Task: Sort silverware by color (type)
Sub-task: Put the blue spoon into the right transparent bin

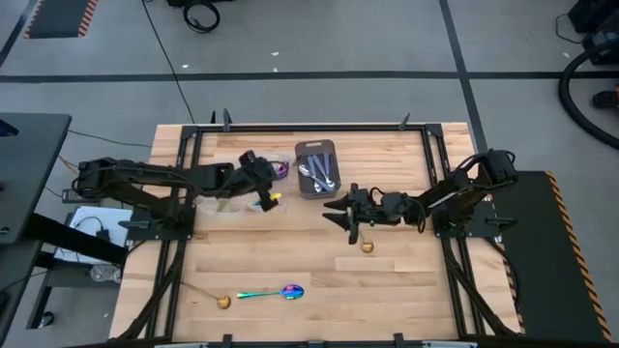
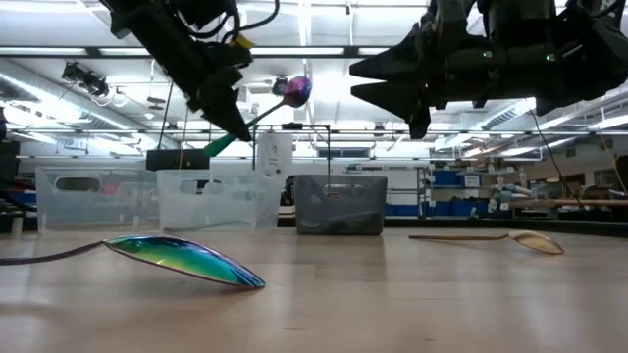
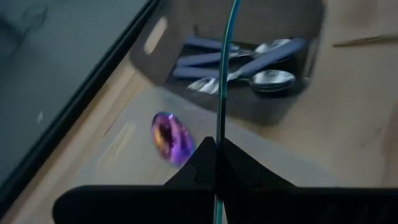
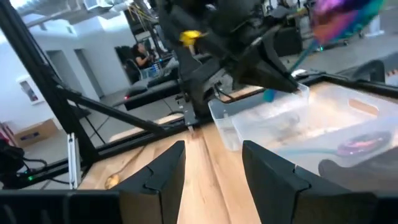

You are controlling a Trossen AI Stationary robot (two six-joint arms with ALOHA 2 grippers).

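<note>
From above, the left gripper (image 1: 263, 184) hangs over a clear container (image 1: 237, 203) beside the dark tray (image 1: 317, 169) of silver spoons (image 1: 322, 174); the right gripper (image 1: 340, 213) hovers mid-table, fingers spread, above a gold spoon (image 1: 368, 246). At table level, a rainbow spoon (image 2: 186, 260) lies in front. The left wrist shows its fingers (image 3: 249, 171) pinched on a rainbow spoon's handle (image 3: 222, 93). The right wrist shows spread fingers (image 4: 273, 174), holding nothing

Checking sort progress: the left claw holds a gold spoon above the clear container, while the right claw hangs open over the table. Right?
Not quite. The spoon in the left claw is iridescent purple-blue, not gold, as the low view shows. The rest stands: clear container below, right claw open.
</note>
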